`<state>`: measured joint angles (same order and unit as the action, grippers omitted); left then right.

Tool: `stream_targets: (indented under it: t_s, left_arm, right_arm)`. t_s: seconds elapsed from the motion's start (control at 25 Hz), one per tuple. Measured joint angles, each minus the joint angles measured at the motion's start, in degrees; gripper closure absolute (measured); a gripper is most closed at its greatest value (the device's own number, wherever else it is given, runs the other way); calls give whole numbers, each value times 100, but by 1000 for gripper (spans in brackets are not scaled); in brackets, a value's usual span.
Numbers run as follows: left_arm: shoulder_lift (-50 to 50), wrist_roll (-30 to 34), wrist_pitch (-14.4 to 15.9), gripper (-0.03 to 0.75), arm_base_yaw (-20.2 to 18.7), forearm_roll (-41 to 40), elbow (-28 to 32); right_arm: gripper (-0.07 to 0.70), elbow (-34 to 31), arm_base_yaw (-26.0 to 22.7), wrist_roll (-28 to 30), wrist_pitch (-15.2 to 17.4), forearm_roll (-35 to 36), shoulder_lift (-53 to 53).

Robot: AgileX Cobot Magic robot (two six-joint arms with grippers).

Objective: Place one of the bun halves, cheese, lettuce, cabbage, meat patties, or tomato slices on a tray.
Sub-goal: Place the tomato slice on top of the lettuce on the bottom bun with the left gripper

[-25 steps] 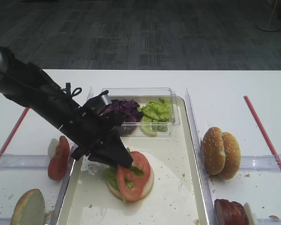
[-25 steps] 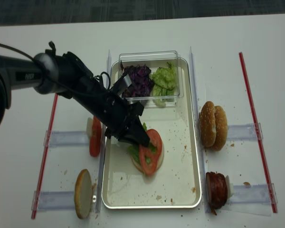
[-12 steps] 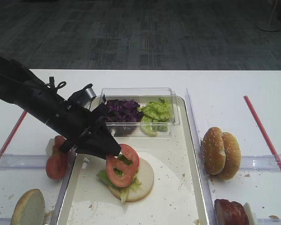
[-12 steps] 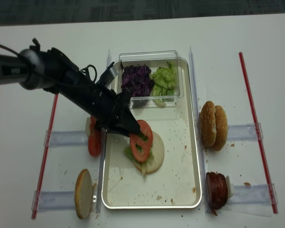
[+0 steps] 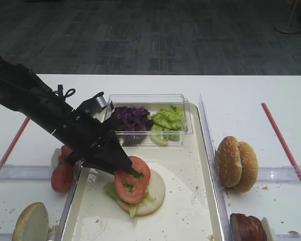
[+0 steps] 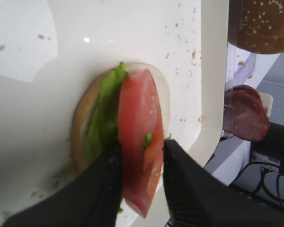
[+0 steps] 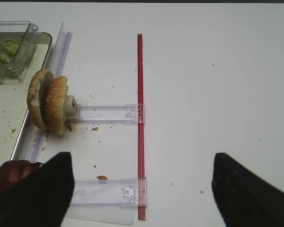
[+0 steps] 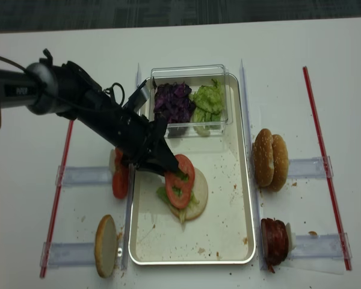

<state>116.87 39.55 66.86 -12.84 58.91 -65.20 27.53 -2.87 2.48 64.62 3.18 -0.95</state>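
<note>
left gripper (image 6: 139, 163) reaches low over the tray (image 5: 200, 201) with a tomato slice (image 5: 132, 173) lying tilted, broad face up, at its fingertips; the wrist view shows the slice bracketed by both jaws, but whether they pinch it or have just let go i cannot tell. slice leans on the lettuce (image 5: 113, 191) covering the bun half (image 5: 153, 193), likely so it tips flat onto the stack once freed. stack sits mid-tray, just in front of the clear box (image 5: 148, 118) holding cabbage (image 5: 133, 118). spare tomato slices (image 5: 62, 168) stand in a rack left of the tray. right gripper (image 7: 142, 189) hangs parted over the table, holding nothing, well clear of the bun halves (image 7: 48, 108).
</note>
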Motion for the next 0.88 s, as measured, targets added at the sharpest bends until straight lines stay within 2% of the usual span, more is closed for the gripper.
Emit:
stream_targets:
  t_s: [0.64, 0.84, 0.88]
  left_arm:
    - [-10, 8, -90, 519, -134, -223, -10]
    - [-23, 70, -147, 519, -306, -249, -20]
    - [-23, 124, -64, 518, -384, -116, -20]
  right_arm:
    - [18, 0, 0, 0, 0, 0, 0]
    - [18, 0, 0, 0, 0, 0, 0]
    - [18, 0, 0, 0, 0, 0, 0]
